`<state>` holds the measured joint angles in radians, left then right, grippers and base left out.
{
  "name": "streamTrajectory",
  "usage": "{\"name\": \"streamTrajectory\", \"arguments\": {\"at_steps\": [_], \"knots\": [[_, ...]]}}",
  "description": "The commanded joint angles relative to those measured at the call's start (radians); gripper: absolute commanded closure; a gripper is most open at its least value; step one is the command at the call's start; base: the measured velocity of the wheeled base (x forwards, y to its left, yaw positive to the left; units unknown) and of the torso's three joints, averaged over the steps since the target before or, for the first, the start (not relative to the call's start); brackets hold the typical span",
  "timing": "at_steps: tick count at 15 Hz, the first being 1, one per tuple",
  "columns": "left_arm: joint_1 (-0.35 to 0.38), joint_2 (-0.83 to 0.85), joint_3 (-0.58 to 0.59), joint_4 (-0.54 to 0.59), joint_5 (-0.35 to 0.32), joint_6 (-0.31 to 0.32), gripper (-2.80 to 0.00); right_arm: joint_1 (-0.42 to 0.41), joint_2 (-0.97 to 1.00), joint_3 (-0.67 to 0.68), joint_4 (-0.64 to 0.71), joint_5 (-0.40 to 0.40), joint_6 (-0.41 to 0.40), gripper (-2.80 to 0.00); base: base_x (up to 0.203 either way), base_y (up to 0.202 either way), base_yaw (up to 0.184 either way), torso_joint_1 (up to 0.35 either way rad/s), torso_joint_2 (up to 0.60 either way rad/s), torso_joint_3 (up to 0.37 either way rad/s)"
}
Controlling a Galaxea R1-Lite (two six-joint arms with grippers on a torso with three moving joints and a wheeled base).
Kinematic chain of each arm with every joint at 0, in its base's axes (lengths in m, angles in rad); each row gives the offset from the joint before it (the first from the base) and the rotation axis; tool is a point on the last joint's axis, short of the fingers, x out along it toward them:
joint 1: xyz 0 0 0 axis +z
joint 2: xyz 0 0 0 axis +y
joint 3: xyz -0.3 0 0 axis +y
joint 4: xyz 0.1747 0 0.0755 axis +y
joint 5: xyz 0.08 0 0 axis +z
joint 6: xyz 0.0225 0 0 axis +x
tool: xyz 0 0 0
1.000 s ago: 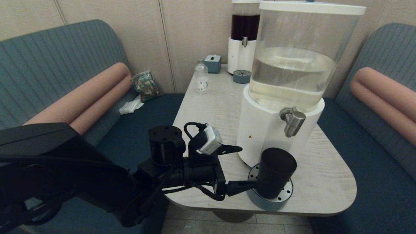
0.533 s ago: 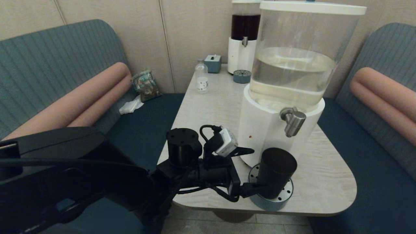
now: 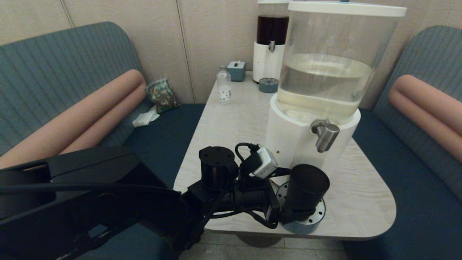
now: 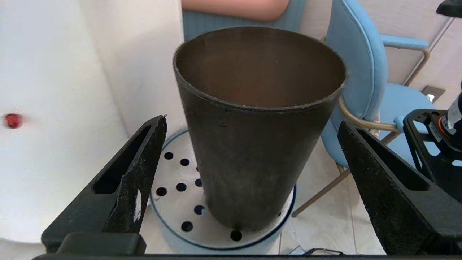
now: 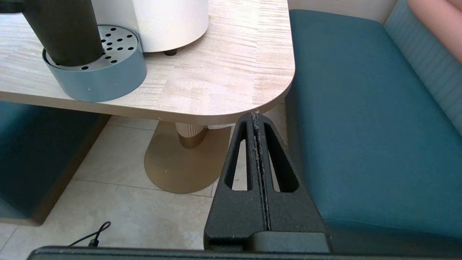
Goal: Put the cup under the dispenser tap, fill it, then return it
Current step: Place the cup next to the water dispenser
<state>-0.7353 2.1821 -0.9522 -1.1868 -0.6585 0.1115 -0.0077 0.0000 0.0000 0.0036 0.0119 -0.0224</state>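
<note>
The dark tapered cup (image 3: 306, 187) stands upright on the perforated grey drip tray (image 3: 311, 223), below and slightly left of the brushed-steel dispenser tap (image 3: 325, 135). My left gripper (image 3: 288, 204) reaches in from the left at the cup's lower half. In the left wrist view the cup (image 4: 252, 144) stands between the two fingers of that gripper (image 4: 252, 121). The gripper is open, with a gap to the cup on each side. My right gripper (image 5: 256, 115) is shut on nothing, parked low beside the table's near right corner, from where the cup (image 5: 65, 32) shows on the tray (image 5: 104, 79).
The big white-based dispenser (image 3: 288, 144) stands just behind the tray. At the back of the table (image 3: 231, 122) are a dark-liquid dispenser (image 3: 270, 47), a small drip tray (image 3: 269, 85), a clear bottle (image 3: 223, 86) and a tissue box (image 3: 236, 70). Benches flank the table.
My left arm has moved to the right towards the cup. Its open fingers, short of the cup before, now stand on either side of it. The cup has not moved.
</note>
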Motion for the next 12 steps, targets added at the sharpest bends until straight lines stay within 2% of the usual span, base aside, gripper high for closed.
{"name": "streamTrajectory", "arguments": {"at_steps": [1, 5, 8, 12], "knots": [[-0.010, 0.031, -0.022, -0.007, -0.003, 0.000, -2.80, 0.000, 0.002, 0.001, 0.000, 0.000, -0.001, 0.00, 0.000, 0.000, 0.000, 0.000, 0.00, 0.000], [-0.032, 0.082, -0.084, -0.023, 0.022, -0.005, -2.80, 0.000, 0.002, 0.002, 0.001, 0.000, -0.001, 0.00, 0.000, 0.000, 0.000, 0.000, 0.00, 0.000], [-0.050, 0.114, -0.121, -0.086, 0.042, -0.056, -2.80, 0.000, 0.002, 0.002, -0.001, 0.000, -0.001, 0.00, 0.000, 0.000, 0.000, 0.000, 0.00, 0.000], [-0.065, 0.133, -0.145, -0.093, 0.071, -0.065, -2.80, 0.000, 0.002, 0.000, -0.001, 0.000, -0.001, 0.00, 0.000, 0.000, 0.000, 0.000, 0.00, 0.000]]}}
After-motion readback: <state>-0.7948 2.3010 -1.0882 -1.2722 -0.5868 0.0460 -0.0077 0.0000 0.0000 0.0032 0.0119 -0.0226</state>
